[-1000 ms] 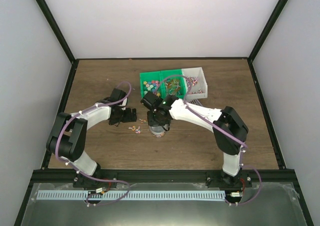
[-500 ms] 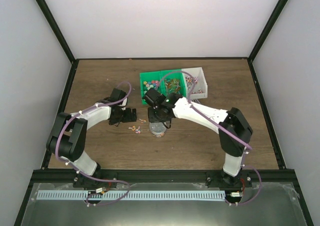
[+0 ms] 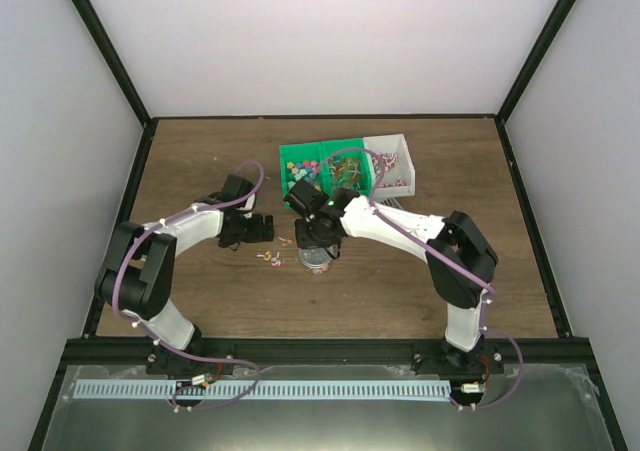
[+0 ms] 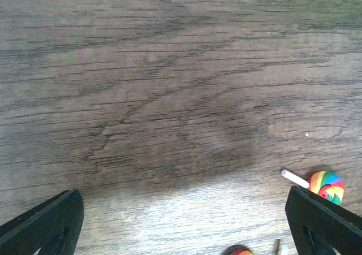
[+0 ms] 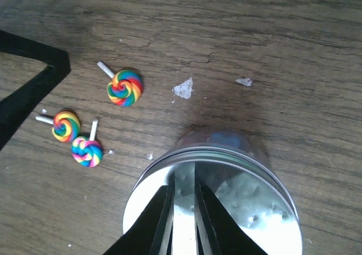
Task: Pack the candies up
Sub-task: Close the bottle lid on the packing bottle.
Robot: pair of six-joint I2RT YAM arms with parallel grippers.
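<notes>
Three rainbow swirl lollipop candies lie on the wood: one (image 5: 125, 87) apart, two (image 5: 66, 126) (image 5: 87, 151) side by side; they show small in the top view (image 3: 270, 259). My right gripper (image 5: 184, 210) (image 3: 314, 243) hangs just over the silver lid of a clear jar (image 5: 226, 210) (image 3: 317, 261), its jaws shut to a thin slit with nothing between them. My left gripper (image 4: 184, 224) (image 3: 252, 229) is wide open low over bare wood, left of the lollipops. One lollipop (image 4: 326, 186) lies by its right finger (image 4: 325, 221). More candies fill the green bin (image 3: 300, 155).
A white bin (image 3: 398, 149) holding small sticks adjoins the green bin on its right, at the back of the table. White crumbs (image 5: 183, 89) lie on the wood beyond the jar. The left gripper's black finger (image 5: 28, 91) shows at the left of the right wrist view.
The right gripper shifted slightly over the jar lid and came back; its jaws stay nearly closed. The left arm and the lollipops have not moved.
</notes>
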